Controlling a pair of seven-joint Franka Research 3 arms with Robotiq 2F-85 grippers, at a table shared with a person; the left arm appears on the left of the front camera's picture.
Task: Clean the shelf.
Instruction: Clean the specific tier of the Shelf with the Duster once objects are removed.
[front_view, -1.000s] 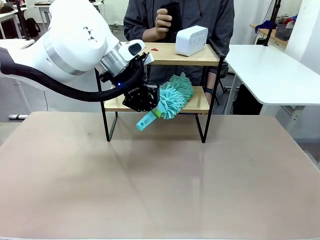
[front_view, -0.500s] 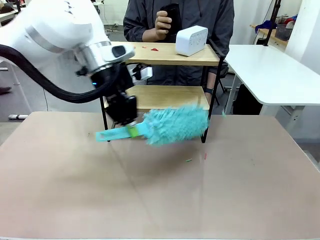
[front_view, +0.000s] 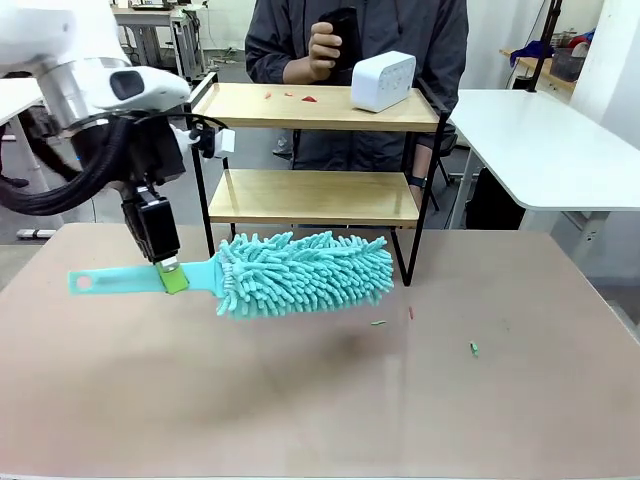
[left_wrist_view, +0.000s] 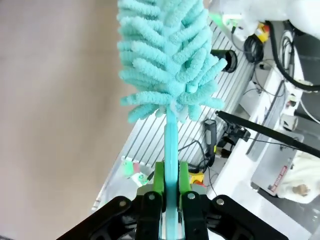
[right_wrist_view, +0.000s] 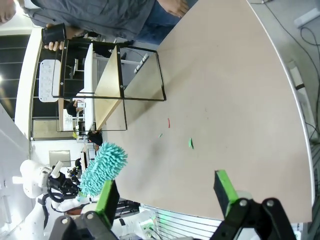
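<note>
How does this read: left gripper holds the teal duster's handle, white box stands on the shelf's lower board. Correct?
No: the front view shows the white box on the top board of the shelf. The left gripper does hold the handle of the teal duster.

Shelf (front_view: 312, 196) of 2 pale wood boards, matt black metal frame, fluffy cloth duster (front_view: 305, 272), smooth plastic handle (left_wrist_view: 170, 142) between the fingers (left_wrist_view: 159, 179), matt table (front_view: 330, 400).
</note>
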